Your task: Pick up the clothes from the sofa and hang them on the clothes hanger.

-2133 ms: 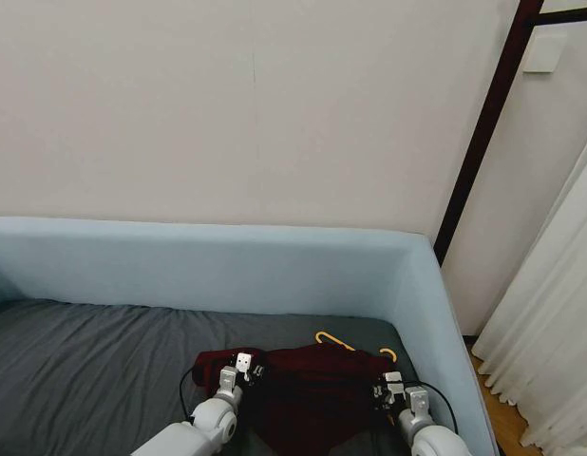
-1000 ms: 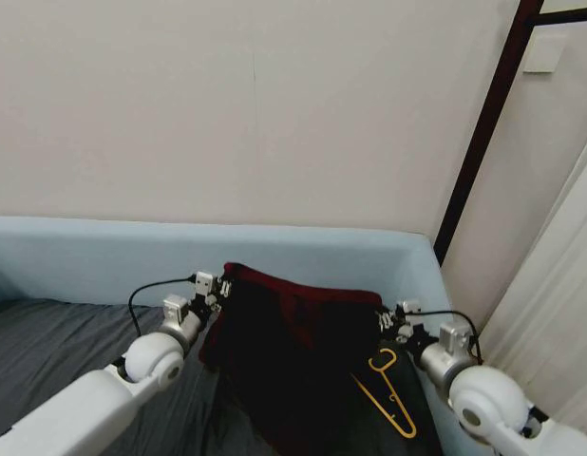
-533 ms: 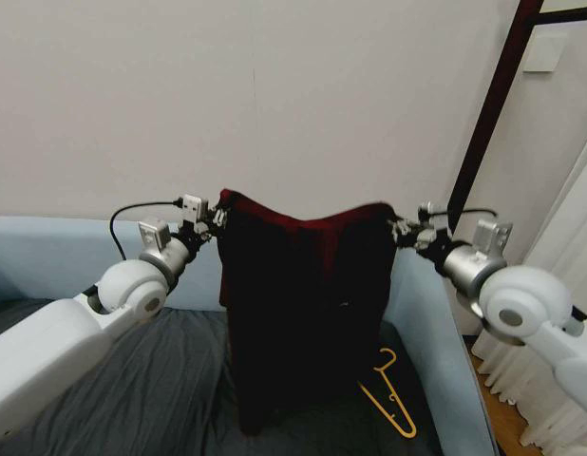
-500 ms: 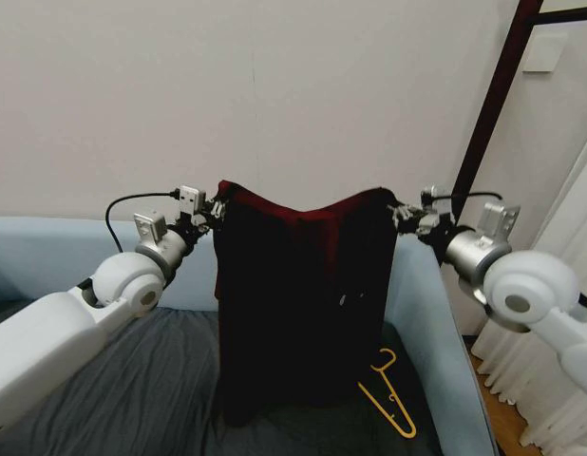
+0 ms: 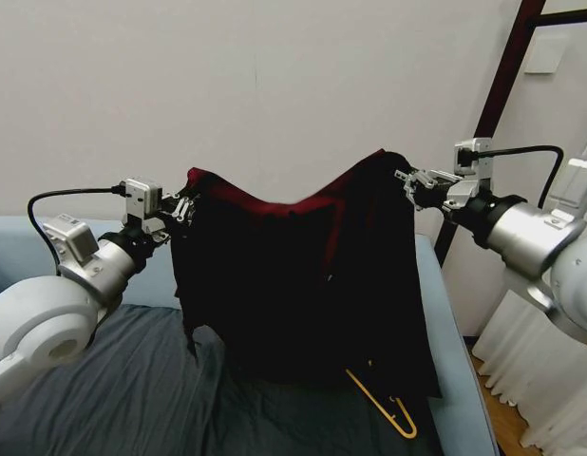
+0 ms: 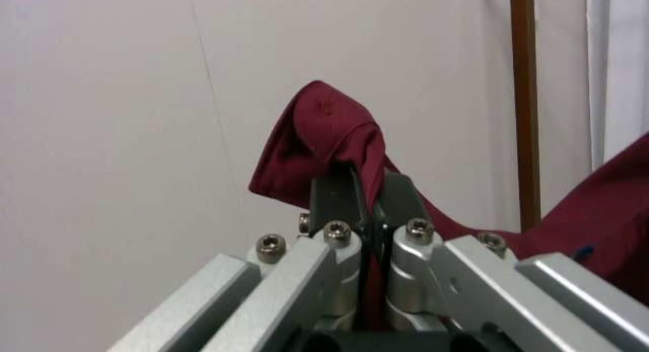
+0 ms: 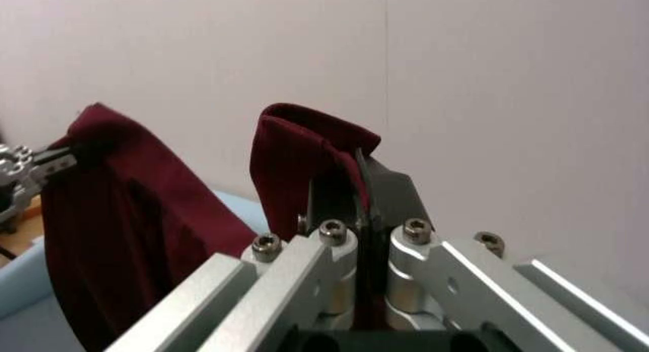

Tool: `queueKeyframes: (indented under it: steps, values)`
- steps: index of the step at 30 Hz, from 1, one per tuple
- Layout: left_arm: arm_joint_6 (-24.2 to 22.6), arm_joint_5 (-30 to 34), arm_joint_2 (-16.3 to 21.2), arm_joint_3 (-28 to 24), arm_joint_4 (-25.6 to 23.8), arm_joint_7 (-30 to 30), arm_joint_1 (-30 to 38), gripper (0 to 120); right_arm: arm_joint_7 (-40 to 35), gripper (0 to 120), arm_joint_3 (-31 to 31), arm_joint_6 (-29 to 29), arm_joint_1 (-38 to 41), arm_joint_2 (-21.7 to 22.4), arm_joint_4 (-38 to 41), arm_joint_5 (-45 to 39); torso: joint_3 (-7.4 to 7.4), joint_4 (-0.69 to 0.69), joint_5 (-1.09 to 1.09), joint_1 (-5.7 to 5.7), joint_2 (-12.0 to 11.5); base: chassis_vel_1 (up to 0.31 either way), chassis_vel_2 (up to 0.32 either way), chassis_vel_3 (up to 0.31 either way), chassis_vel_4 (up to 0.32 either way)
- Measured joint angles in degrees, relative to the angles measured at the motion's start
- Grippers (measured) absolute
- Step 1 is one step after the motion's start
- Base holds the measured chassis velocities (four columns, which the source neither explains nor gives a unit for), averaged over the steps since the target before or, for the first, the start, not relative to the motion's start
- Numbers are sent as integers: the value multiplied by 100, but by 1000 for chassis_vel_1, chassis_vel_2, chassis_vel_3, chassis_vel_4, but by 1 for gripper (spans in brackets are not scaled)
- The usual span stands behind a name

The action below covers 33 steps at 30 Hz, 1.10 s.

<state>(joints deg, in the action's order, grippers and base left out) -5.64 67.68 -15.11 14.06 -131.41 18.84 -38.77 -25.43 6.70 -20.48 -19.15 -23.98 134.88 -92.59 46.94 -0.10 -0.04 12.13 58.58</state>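
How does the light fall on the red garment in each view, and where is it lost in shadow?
Head view: the garment, held up between the left gripper and right gripper, reads near black below, red only along its top edge. Left wrist view: the corner in the shut jaws is evenly lit red. Right wrist view: likewise, with a darker drape beyond.
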Motion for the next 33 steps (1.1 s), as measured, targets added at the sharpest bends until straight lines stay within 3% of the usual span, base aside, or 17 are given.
queueKeyframes:
  steps: [4, 8, 13, 16, 17, 21, 22, 26, 33]
  values:
    - [-39, 49, 195, 74, -20, 30, 16, 0, -52, 0, 238, 11, -307, 31, 156, -19, 1, 5, -1, 0, 0, 0, 0, 0, 0]
    - [-75, 14, 92, 37, 105, 41, -89, 0, -77, 0, 397, 11, -801, -22, 191, 136, 1, 2, -1, 0, 0, 0, 0, 0, 0]
    - [-117, -340, -455, -375, 598, 43, -329, 0, -77, 0, 414, 20, -1610, -441, 114, 668, 2, 2, -3, 1, 0, 0, 0, 0, 0]
    - [-177, -454, -958, -1092, 1229, 90, -213, 0, -18, 0, 234, -2, -2159, -944, -170, 1155, 2, 5, -3, 2, -1, 0, 0, 0, 0]
    - [-177, -454, -958, -1092, 1229, 90, -213, 0, -18, 0, 234, -2, -2159, -944, -170, 1155, 2, 5, -3, 2, -1, 0, 0, 0, 0]
    - [-20, -1059, -1675, -1858, 2037, -19, -36, 0, 116, 0, 0, -22, -2892, -1603, -784, 1920, 3, 2, 0, 2, -1, 0, 0, 0, 0]
    - [-20, -1059, -1675, -1858, 2037, -19, -36, 0, 116, 0, 0, -22, -2892, -1603, -784, 1920, 3, 2, 0, 2, -1, 0, 0, 0, 0]
    - [307, -1534, -2358, -2380, 2849, -261, 9, 0, 374, 0, -244, -3, -3283, -2440, -1703, 2672, 2, 1, 0, 2, -1, 0, 0, 0, 0]
    - [624, -1876, -2741, -2772, 3589, -540, -38, 0, 791, 0, -425, 139, -3250, -2961, -2624, 3153, 3, 3, -2, 2, -2, 0, 0, 0, 0]
